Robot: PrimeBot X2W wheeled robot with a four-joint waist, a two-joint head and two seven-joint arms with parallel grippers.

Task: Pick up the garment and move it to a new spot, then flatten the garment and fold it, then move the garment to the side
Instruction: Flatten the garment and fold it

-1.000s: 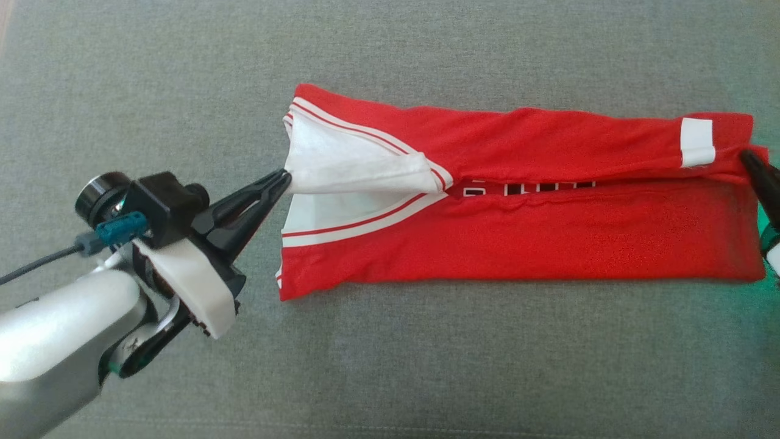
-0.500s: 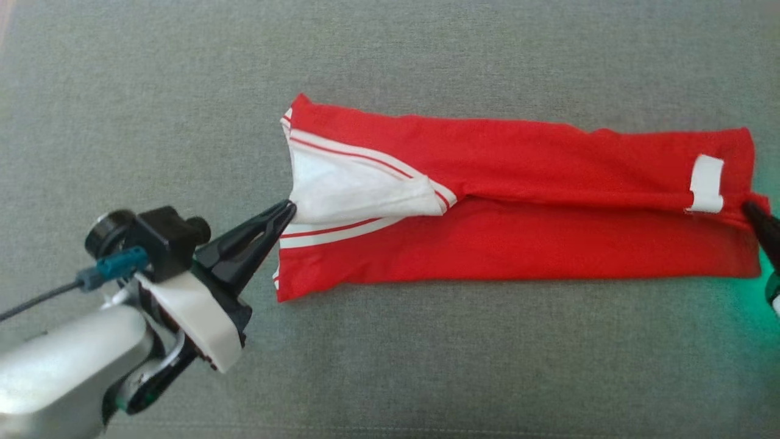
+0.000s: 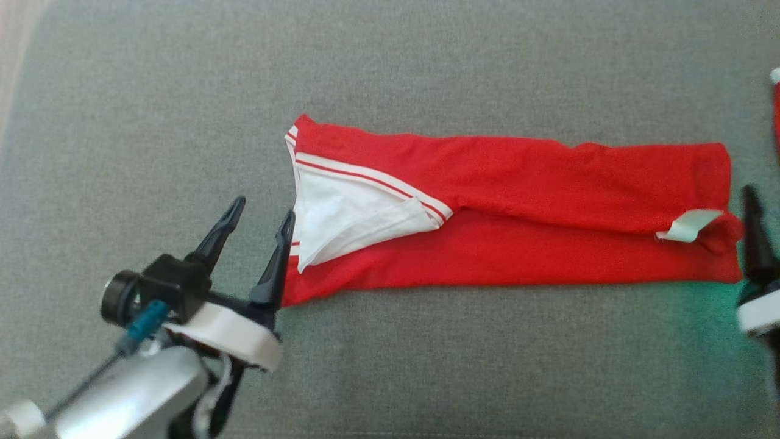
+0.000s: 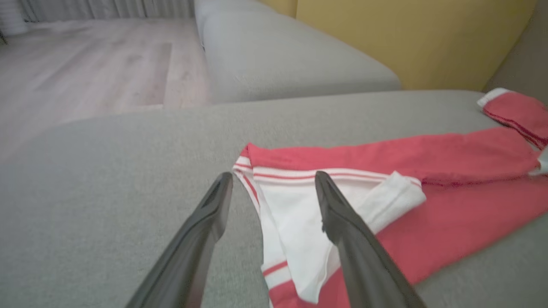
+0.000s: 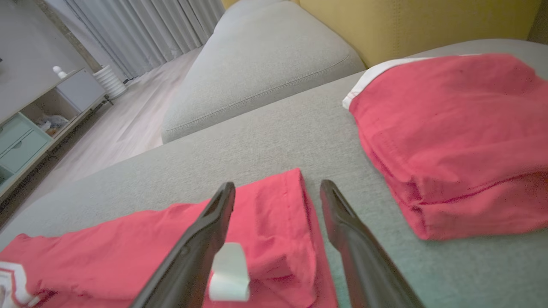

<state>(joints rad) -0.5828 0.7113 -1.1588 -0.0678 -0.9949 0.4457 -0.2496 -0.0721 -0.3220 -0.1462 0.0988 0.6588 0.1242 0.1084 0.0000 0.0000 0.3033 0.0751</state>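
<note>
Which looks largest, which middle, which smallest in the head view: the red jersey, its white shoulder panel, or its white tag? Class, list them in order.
1. red jersey
2. white shoulder panel
3. white tag
All lie on one grey cushion, so nearness hardly skews this.

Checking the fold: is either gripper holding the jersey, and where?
Nothing is held: left gripper and right gripper stand open, one at each end of the garment.

Grey sofa seat (image 3: 426,366) carries everything here. The garment (image 3: 548,183) lies flat on it, folded into a long red band, with the white shoulder panel at the left end and a small white tag (image 3: 688,224) near the right. Beyond that right end, apart from it, a folded red pile (image 5: 449,137) sits on the same cushion
</note>
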